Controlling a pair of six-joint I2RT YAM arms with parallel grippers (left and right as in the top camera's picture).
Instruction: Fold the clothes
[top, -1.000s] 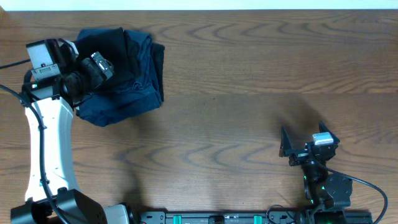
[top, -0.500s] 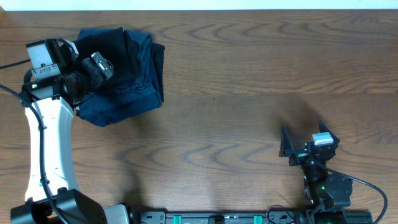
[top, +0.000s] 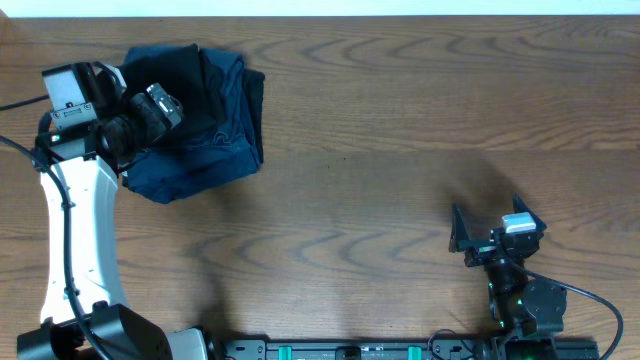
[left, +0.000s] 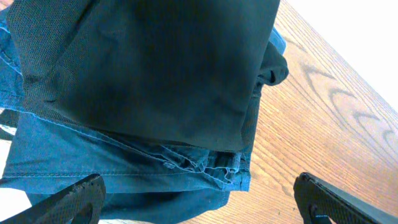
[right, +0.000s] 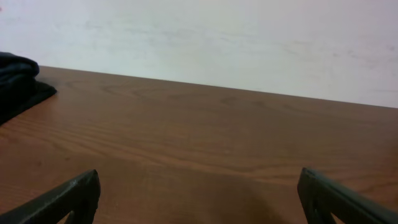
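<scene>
Black on blue, the shirt (top: 195, 80) lay on top of a folded blue stack (top: 200, 160) at the far left of the wooden table (top: 400, 120). The left gripper (left: 199, 202) hung right over it with its fingers wide apart, holding nothing. Far to the right, near the front edge, the right gripper (right: 199, 186) hung well above the wood, fingers wide apart too and empty.

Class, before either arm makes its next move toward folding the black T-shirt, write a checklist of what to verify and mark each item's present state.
1. Left gripper jaws open, holding nothing: ok.
2. Right gripper jaws open, holding nothing: ok.
3. Left gripper above the black T-shirt: ok.
4. Black T-shirt spread flat on the table: not ok; it lies bunched on the blue denim stack.
5. Sleeves and collar located: cannot tell.
</scene>
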